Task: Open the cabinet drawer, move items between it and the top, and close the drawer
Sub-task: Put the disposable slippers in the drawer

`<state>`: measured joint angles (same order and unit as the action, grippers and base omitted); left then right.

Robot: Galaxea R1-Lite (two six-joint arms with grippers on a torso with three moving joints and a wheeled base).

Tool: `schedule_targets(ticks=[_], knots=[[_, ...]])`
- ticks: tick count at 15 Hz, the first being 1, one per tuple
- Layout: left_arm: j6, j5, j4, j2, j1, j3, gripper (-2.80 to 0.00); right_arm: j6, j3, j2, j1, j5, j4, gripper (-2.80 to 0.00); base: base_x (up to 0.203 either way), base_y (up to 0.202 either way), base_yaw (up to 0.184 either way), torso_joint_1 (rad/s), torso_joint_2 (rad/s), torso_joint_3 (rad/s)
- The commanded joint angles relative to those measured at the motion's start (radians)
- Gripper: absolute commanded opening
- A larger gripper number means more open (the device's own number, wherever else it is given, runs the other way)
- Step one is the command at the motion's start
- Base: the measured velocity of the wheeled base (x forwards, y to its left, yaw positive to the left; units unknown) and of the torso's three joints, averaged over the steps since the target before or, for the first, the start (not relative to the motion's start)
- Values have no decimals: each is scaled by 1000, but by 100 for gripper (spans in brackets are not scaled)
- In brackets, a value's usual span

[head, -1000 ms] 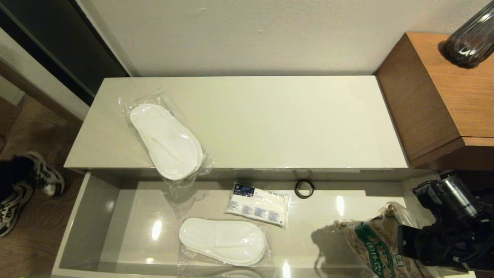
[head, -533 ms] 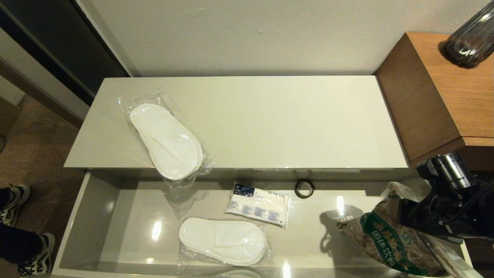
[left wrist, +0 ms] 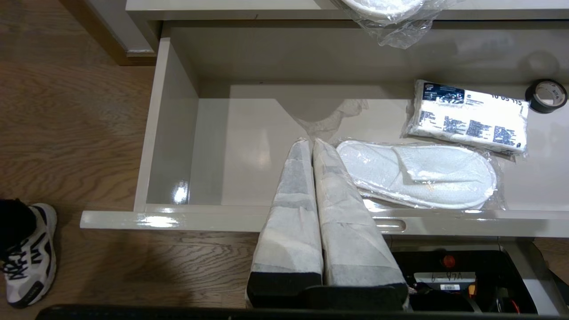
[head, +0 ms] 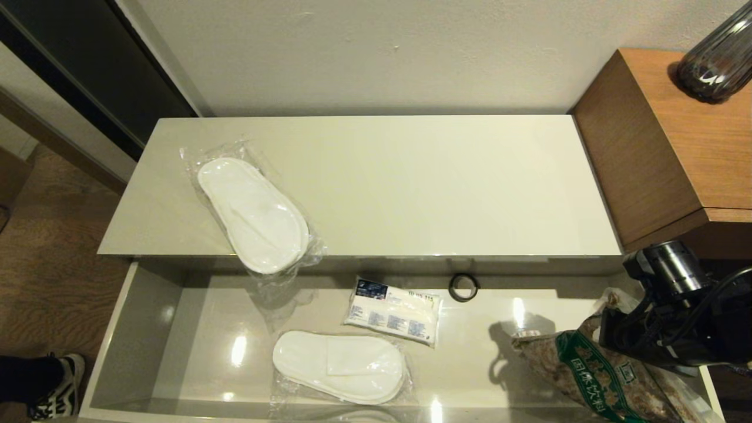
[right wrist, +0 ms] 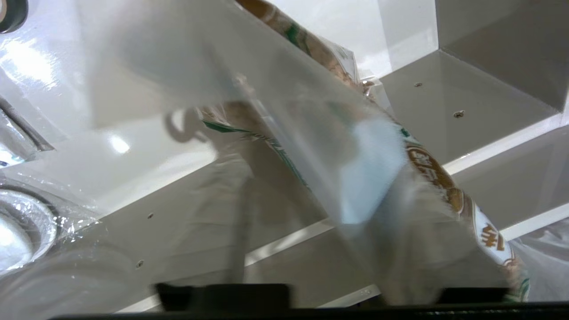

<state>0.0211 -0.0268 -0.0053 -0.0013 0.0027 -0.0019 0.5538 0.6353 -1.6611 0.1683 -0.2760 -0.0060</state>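
At the right end of the open cabinet drawer [head: 141, 329], in the head view, the right claw [head: 631, 341] sits against the upper end of the grain bag [head: 593, 370], which lies slanted on the grey lining by the right wall. One slipper pair [head: 252, 214] rests on the top [head: 411, 176], its toe overhanging the front edge; a second slipper pack [head: 339, 365] lies in the drawer beside the small white packet [head: 392, 310], with the black ring [head: 463, 286] near the back. In the left wrist view, the left claw [left wrist: 311, 151] hangs parked over the drawer's front rim, its wrapped fingers [left wrist: 291, 209] pressed together and holding nothing. In the right wrist view, the bag's clear plastic fills the frame just ahead of the camera; whether the right claw grips the bag or has let go cannot be told from here. Judgement: the step in hand is setting the grain bag down in the drawer. The next move calls for the claw to come clear of the loose plastic without dragging it, then attention to the slippers remaining on the top before closing.
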Motion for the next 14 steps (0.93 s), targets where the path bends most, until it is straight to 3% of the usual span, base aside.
schedule_targets(ticks=[1, 5, 10, 14], knots=[[0, 0, -1, 1, 2, 0, -280, 0, 0, 8, 0, -2, 1, 0, 0, 0, 0, 0, 0, 0], [0, 1, -1, 1, 0, 0, -280, -35, 43, 112, -5, -33, 11, 0, 0, 0, 0, 0, 0, 0], [0, 1, -1, 1, 1, 0, -280, -238, 73, 343, -4, -159, 30, 0, 0, 0, 0, 0, 0, 0], [0, 1, -1, 1, 2, 0, -280, -327, 36, 485, 7, -217, 81, 0, 0, 0, 0, 0, 0, 0]])
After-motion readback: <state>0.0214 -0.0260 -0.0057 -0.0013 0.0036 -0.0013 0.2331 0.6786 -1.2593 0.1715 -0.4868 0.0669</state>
